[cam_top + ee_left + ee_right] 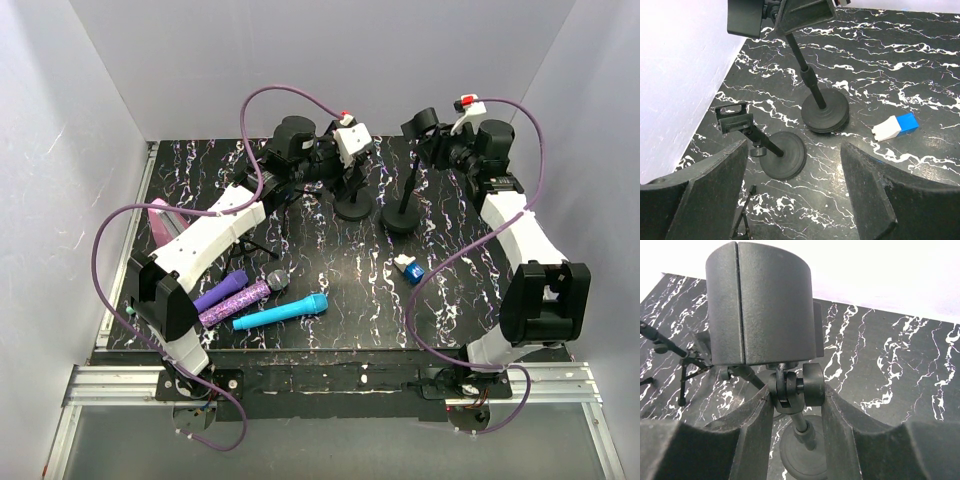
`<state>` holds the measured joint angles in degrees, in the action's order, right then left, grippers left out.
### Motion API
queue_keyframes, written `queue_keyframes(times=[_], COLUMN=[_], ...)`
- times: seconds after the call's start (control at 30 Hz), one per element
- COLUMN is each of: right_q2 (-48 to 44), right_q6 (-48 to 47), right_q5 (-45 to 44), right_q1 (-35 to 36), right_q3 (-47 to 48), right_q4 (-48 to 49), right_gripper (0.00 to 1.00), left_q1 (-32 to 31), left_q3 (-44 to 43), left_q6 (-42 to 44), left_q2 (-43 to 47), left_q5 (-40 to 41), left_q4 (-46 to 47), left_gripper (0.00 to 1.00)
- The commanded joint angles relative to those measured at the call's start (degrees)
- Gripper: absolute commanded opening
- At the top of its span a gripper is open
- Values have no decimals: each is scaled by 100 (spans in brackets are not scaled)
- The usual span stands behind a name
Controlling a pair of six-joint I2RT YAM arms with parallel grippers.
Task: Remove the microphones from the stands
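Observation:
Two black microphone stands stand at the back centre. My right gripper (432, 140) (795, 395) is shut on the swivel joint (790, 385) of the right stand (402, 215), just under its black clip (760, 300). No microphone shows in that clip. The left stand (352, 205) (785, 155) has a small empty clip (732, 120). My left gripper (335, 168) (795, 147) is open and empty, hovering above the left stand's base. Three microphones lie on the table at the front left: purple (222, 292), glittery purple with a black head (250, 296) and cyan (282, 312).
A small blue and white block (409, 268) (895, 127) lies in front of the right stand. A thin black tripod (255, 245) stands left of centre and a pink object (160, 220) lies by the left wall. White walls enclose the table on three sides.

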<state>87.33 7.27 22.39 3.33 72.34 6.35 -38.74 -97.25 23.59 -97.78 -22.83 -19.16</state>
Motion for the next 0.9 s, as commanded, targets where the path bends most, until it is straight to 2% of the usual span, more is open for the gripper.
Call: queue_keyframes(times=[0.0, 0.2, 0.27, 0.37, 0.4, 0.7, 0.87], right_q2=[91, 100, 48, -32, -67, -357, -602], right_q6=[47, 29, 12, -6, -15, -59, -339], right_q5=[-226, -367, -394, -367, -324, -227, -7], right_q1=[-26, -26, -34, -43, -52, -70, -96], right_q3=[413, 308, 264, 290, 299, 342, 614], right_q4=[657, 447, 350, 174, 121, -406, -1205], right_gripper=[1, 1, 13, 37, 41, 70, 80], left_q1=[-19, -19, -28, -19, -11, -19, -11], left_q3=[-171, -128, -75, 4, 13, 145, 198], left_q6=[-48, -13, -30, -65, -66, -100, -101], left_q2=[268, 312, 338, 356, 365, 400, 461], left_q5=[138, 191, 200, 182, 165, 174, 165], left_q4=[44, 26, 61, 105, 114, 211, 219], left_gripper=[74, 75, 75, 74, 75, 74, 74])
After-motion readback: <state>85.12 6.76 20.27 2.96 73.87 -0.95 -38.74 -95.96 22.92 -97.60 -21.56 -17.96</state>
